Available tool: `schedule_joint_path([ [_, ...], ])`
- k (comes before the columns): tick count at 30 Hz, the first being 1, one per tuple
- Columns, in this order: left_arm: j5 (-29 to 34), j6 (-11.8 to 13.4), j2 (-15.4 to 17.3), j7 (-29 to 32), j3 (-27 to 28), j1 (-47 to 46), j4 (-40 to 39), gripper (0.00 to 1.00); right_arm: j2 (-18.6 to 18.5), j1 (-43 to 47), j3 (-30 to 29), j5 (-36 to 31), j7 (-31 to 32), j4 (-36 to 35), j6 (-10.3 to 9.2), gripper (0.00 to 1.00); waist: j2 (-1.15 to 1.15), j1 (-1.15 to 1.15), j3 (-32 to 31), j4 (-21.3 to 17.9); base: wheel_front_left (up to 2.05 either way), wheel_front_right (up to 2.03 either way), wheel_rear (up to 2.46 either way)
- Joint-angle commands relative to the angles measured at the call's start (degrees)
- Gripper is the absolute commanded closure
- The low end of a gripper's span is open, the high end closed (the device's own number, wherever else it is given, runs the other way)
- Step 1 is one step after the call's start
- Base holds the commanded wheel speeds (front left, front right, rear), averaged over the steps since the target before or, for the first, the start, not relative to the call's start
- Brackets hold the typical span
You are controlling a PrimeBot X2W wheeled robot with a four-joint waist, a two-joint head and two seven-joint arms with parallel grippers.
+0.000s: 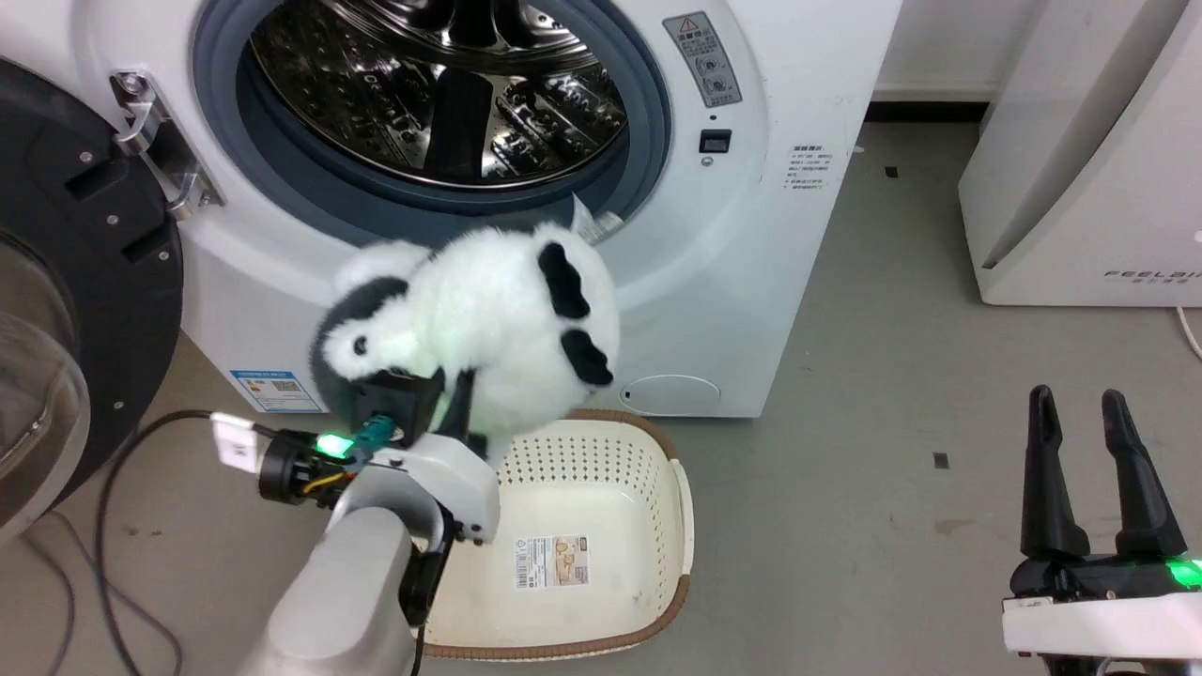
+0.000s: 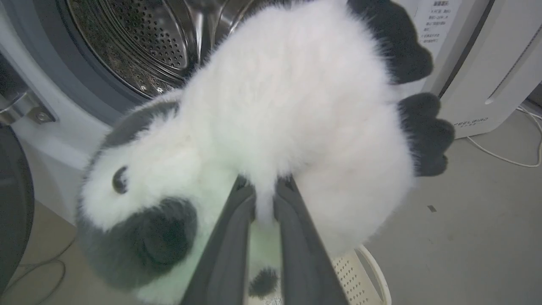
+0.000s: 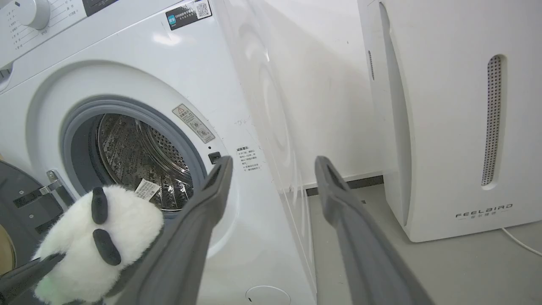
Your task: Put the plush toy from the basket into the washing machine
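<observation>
L gripper pinching plush toy fur, tips buried, R gripper spread

this looks like a washing corner in a test room, not a cosy home. a big white washing machine stands on a bare grey floor with its round door open. a cream basket sits in front of it. a tall white machine marked "feelbird" stands near it, by a plain white wall. loose black cables lie on the floor.
</observation>
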Motion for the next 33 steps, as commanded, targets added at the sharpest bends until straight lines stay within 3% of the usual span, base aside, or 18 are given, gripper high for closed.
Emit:
schedule_joint_path([
  [1, 0.66, 0.98, 0.45, -0.39, 1.44, 0.79, -2.9, 1.0, 0.0, 0.27, 0.1, -0.13, -0.25, -0.38, -0.04, 0.0, 0.0, 0.01, 0.47, -0.24, 0.0, 0.0, 0.0],
  [9, 3.42, 3.86, 1.08, -0.4, 9.02, 0.08, -11.94, 1.0, 0.0, -2.0, 0.88, -0.26, -0.25, -1.21, -0.04, 0.0, 0.0, 0.01, 5.25, -2.45, 0.0, 0.0, 0.0],
  [14, 5.13, 4.11, 1.47, -0.4, 13.43, -3.9, -14.3, 1.0, 0.0, -4.48, 1.05, -0.07, -0.25, -1.57, -0.04, 0.0, 0.0, 0.01, 10.15, -4.59, 0.0, 0.0, 0.0],
  [22, 7.95, 3.23, 3.68, -0.4, 17.98, -13.86, -12.25, 1.0, 0.0, -8.9, 2.31, 1.94, -0.25, -1.89, -0.04, 0.0, 0.0, 0.01, 18.14, -8.8, 0.0, 0.0, 0.0],
  [33, 10.36, 4.13, 6.93, -0.4, 21.41, -29.82, -8.9, 1.0, 0.0, -14.47, 3.73, 5.03, -0.25, -2.42, -0.04, 0.0, 0.0, 0.01, 29.46, -14.89, 0.0, 0.0, 0.0],
])
